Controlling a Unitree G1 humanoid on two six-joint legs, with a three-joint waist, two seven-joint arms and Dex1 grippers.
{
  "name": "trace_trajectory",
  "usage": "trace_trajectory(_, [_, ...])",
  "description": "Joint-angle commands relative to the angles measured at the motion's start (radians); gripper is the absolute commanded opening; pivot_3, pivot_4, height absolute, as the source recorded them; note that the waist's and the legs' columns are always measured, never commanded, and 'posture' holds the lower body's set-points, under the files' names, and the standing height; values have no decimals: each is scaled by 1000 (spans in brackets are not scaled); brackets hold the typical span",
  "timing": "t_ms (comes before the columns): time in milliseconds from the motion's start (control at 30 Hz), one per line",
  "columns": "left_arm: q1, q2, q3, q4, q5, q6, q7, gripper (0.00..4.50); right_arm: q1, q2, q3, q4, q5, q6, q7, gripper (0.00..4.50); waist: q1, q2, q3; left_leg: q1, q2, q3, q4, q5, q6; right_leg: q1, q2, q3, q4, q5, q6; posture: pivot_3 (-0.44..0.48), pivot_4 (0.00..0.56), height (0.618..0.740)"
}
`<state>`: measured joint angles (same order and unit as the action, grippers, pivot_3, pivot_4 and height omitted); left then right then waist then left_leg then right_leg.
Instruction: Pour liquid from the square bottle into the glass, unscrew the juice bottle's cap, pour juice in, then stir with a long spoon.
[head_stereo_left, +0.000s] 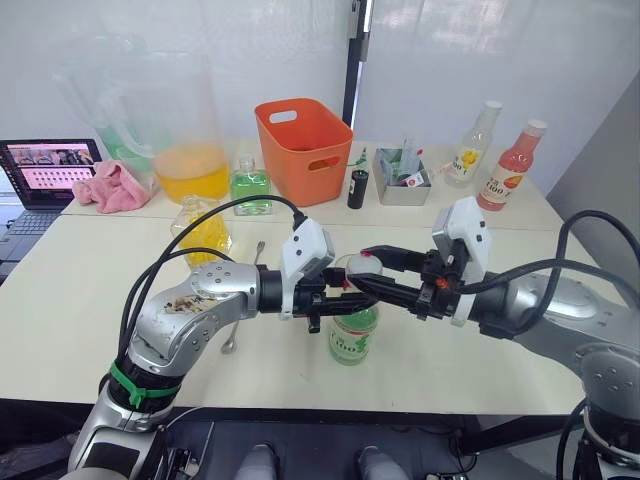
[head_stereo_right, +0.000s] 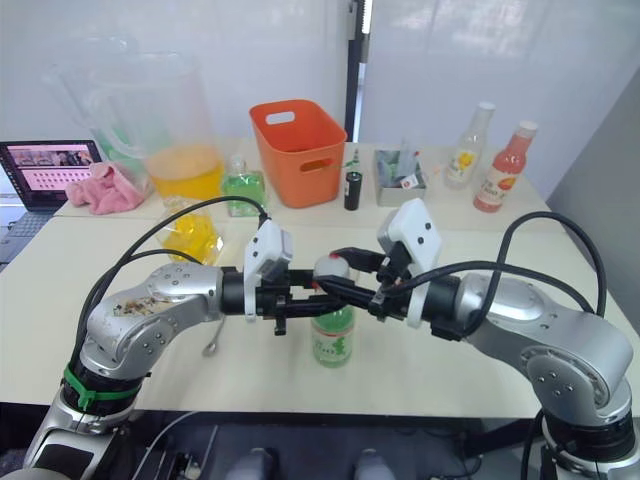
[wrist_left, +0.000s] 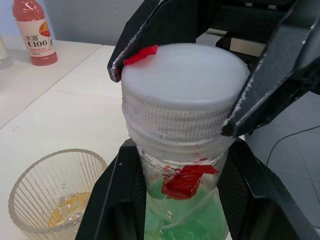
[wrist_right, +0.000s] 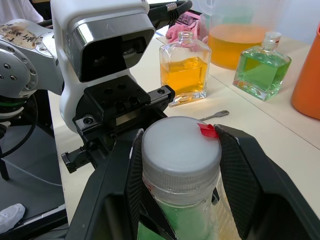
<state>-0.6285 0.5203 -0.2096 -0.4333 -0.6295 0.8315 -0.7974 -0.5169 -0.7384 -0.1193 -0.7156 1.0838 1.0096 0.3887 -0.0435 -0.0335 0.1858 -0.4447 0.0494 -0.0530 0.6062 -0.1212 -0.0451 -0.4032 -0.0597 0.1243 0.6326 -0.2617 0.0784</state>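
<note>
The juice bottle (head_stereo_left: 352, 335) with green liquid and a white cap (wrist_left: 185, 82) stands upright at the table's front middle. My left gripper (head_stereo_left: 343, 300) is shut on its neck just under the cap. From the other side my right gripper (head_stereo_left: 366, 272) is shut on the cap, one finger on each side. A ribbed glass (wrist_left: 55, 195) with a little yellow liquid stands close beside the bottle. The square bottle (head_stereo_left: 204, 236) of orange liquid stands uncapped to the left. A long spoon (head_stereo_left: 240, 312) lies flat on the table by my left forearm.
A second square bottle (head_stereo_left: 250, 187) with green liquid, a large pitcher (head_stereo_left: 185, 150) of orange juice and an orange basket (head_stereo_left: 300, 148) stand behind. A pink cloth (head_stereo_left: 113, 186) and laptop (head_stereo_left: 45, 170) are far left. Two tall bottles (head_stereo_left: 515, 165) stand back right.
</note>
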Motion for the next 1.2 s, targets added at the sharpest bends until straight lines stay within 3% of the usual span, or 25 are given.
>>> trace_trajectory(33, [16, -6, -31, 0, 7, 27, 4, 1418, -27, -30, 21, 8, -5, -13, 63, 1681, 0, 0, 0, 0, 0, 0, 0, 0, 0, 0, 0, 0, 0, 0, 0, 0, 150, 740])
trace_trajectory(267, [26, -10, -19, -15, 5, 40, 27, 1418, -100, -135, 143, 174, -183, -225, 535, 1681, 2, 0, 0, 0, 0, 0, 1, 0, 0, 1, 0, 0, -1, 0, 0, 0, 150, 740])
trace_trajectory(567, [47, -2, 8, -59, -5, 71, 58, 1418, -400, 13, 362, 700, -457, -593, 1130, 1681, -4, 0, 0, 1, 0, 0, 1, 0, 0, 1, 0, 0, -1, 3, 5, 0, 150, 740])
trace_trajectory(667, [48, 5, 11, -69, -7, 79, 59, 1418, -453, 56, 384, 793, -483, -646, 1214, 1681, -6, 0, 0, 1, 0, 0, 0, 0, 0, 1, 0, -1, 0, 4, 6, 0, 150, 740])
trace_trajectory(867, [50, 15, 28, -86, -17, 102, 67, 1418, -568, 51, 447, 871, -414, -661, 1226, 1681, -21, 0, 0, 1, 0, 0, 0, 0, 0, -1, 1, -1, 4, 4, 7, 0, 150, 740])
trace_trajectory(900, [50, 16, 30, -88, -19, 104, 68, 1418, -576, 45, 447, 872, -402, -651, 1226, 2701, -23, 0, 0, 1, 0, 0, 0, 0, 0, -1, 1, -1, 5, 4, 6, 0, 150, 740])
trace_trajectory(1067, [49, 18, 31, -93, -31, 108, 75, 1418, -580, 28, 403, 858, -400, -635, 1226, 4388, -24, 0, 0, 2, 0, -1, 0, 0, 0, -2, 1, -1, 9, 1, 6, 0, 150, 740])
trace_trajectory(1200, [48, 12, 29, -97, -40, 111, 84, 1418, -532, -18, 304, 761, -357, -536, 1162, 4481, -19, 0, 0, 2, 0, -1, 0, 0, 0, -2, 1, -1, 9, 1, 6, 0, 150, 740])
